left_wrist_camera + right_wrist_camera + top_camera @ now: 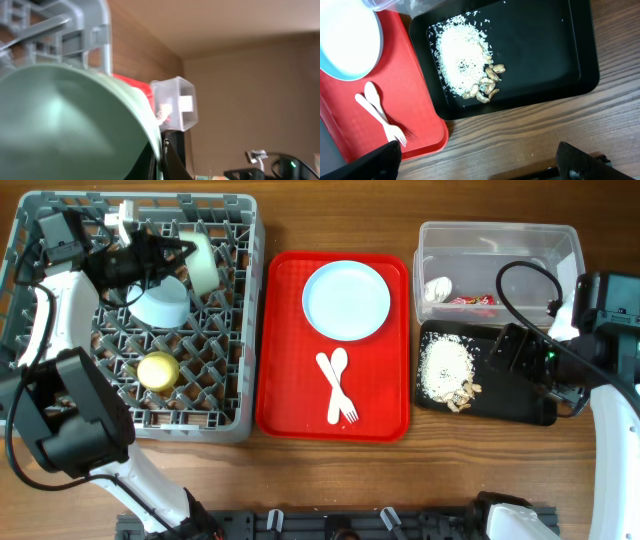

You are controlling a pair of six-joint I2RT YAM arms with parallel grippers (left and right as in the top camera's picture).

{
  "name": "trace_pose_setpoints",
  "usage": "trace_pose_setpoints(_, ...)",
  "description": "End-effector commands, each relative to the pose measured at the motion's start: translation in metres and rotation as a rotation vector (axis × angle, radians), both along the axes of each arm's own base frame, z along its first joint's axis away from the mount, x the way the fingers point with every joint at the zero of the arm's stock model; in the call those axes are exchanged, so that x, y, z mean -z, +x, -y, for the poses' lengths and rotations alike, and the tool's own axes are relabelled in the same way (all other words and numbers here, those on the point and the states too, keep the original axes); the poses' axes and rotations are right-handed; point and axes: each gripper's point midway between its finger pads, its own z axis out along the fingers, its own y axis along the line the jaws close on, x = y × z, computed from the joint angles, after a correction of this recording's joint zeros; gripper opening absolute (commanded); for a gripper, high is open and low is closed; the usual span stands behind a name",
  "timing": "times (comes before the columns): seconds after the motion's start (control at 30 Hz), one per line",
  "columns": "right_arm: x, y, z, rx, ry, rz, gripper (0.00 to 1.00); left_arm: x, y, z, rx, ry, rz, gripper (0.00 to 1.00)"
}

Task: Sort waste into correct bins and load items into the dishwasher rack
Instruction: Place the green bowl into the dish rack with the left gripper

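Grey rack (pixel 245 330) fills the left of the table (pixel 330 480). My left pincer (pixel 186 252) is over its far part, closed on the rim of a teal bowl (pixel 207 262) that stands on edge among the pegs (in the left wrist view that bowl blocks most of the frame). I see the second bowl (pixel 162 302) just beside it in the rack, and the yellow cup (pixel 158 370) also in the rack, toward the front. On the red tray (pixel 285 410) in the middle lie the plate (pixel 346 300) and, near it, the spoon (pixel 339 362) and fork (pixel 349 413), crossed and touching. To the right, the clear tub (pixel 570 240) holds the white scrap (pixel 438 288) and the red wrapper (pixel 476 300). Just in front of it sits the black tray (pixel 510 405), with the food scraps (pixel 446 366) in its left half. My right pincer (pixel 477 152) hangs over the black tray, fingers spread wide, nothing between them
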Motion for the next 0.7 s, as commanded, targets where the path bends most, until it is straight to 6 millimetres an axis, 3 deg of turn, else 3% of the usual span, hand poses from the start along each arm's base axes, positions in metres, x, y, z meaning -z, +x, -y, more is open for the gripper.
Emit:
trace_pose_setpoints(0.0, -0.002, 0.0, 0.0, -0.009, 0.002, 0.011, 1.0, -0.028, -0.009, 0.007, 0.112, -0.154, 0.111, 0.04)
trace_pose_setpoints(0.37, -0.002, 0.0, 0.0, -0.007, 0.003, 0.007, 1.0, 0.001, 0.008, 0.007, 0.018, 0.007, 0.05, 0.04)
trace_pose_setpoints(0.67, -0.002, 0.0, 0.0, -0.007, 0.003, 0.007, 1.0, 0.012, 0.01, 0.006, 0.01, 0.012, 0.021, 0.04)
